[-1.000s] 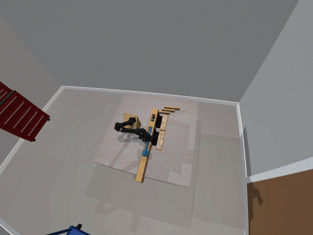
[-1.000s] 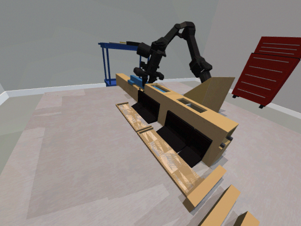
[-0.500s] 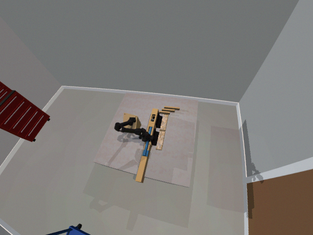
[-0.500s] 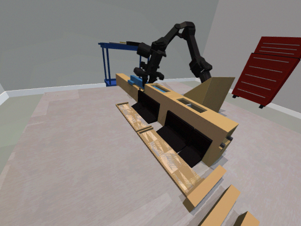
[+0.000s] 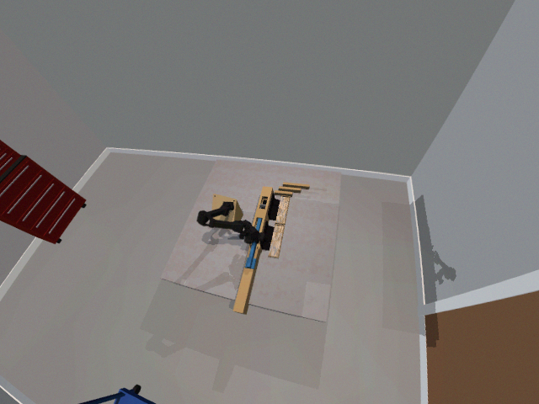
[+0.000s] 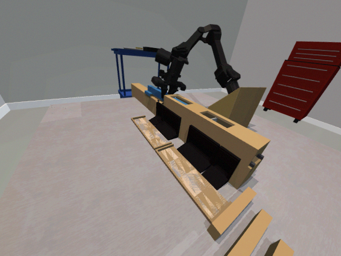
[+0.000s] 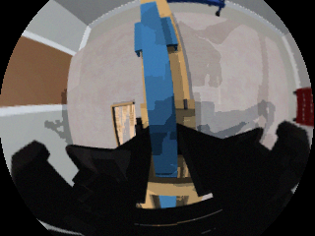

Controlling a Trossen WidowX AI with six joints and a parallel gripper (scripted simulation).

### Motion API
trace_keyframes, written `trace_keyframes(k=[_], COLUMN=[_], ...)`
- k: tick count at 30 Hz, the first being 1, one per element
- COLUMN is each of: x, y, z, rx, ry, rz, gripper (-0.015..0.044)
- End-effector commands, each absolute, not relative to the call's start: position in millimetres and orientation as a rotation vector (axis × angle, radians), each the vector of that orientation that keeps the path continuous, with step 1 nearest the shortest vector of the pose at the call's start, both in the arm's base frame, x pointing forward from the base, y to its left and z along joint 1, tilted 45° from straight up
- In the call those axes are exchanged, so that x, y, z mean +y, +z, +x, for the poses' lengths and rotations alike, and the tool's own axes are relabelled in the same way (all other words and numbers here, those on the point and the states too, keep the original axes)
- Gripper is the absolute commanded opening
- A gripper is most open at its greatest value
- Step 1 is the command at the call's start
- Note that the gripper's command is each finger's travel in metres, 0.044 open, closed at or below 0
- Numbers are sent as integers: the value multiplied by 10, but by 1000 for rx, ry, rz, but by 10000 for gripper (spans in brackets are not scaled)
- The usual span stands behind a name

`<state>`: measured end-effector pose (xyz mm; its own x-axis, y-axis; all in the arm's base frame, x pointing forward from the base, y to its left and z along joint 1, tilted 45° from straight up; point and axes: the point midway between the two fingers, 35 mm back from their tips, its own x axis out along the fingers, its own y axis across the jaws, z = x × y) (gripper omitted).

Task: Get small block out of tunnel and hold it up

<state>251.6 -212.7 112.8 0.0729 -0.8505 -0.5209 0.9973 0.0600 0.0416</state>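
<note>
Tool (image 5: 260, 244) (image 6: 168, 93) (image 7: 163, 128) clamped on blue handle (image 5: 251, 262) (image 6: 154, 91) (image 7: 158, 74), just outside tunnel's (image 5: 266, 191) (image 6: 246, 135) (image 7: 172, 189) open end; handle runs along wooden rail (image 5: 243, 291) (image 6: 137, 89) (image 7: 183, 84); small block not made out, its place unclear

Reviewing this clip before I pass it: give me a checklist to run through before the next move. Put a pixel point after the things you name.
1. Hand (image 5: 257, 238) (image 6: 168, 92) (image 7: 163, 128) shut on the blue handle (image 5: 250, 262) (image 6: 154, 90) (image 7: 157, 74): ok.
2. Handle sticking out of the tunnel (image 5: 266, 193) (image 6: 248, 135): ok.
3. Block out and held up: not ok.
4. Block's exact place inside: cannot tell.
5. Loose rods (image 5: 296, 186) (image 6: 234, 213) off the handle's path: ok, they lie by the far end.
</note>
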Motion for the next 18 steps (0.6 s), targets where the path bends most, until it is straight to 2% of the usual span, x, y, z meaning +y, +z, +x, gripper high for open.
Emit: trace_keyframes(k=[1,3,18], x=[-2073,-2073,-1935], y=[1004,1004,1331], z=[2516,2516,2554], rx=[454,454,441], ry=[-1435,-1435,-1441], rz=[458,458,457], gripper=[0,0,394])
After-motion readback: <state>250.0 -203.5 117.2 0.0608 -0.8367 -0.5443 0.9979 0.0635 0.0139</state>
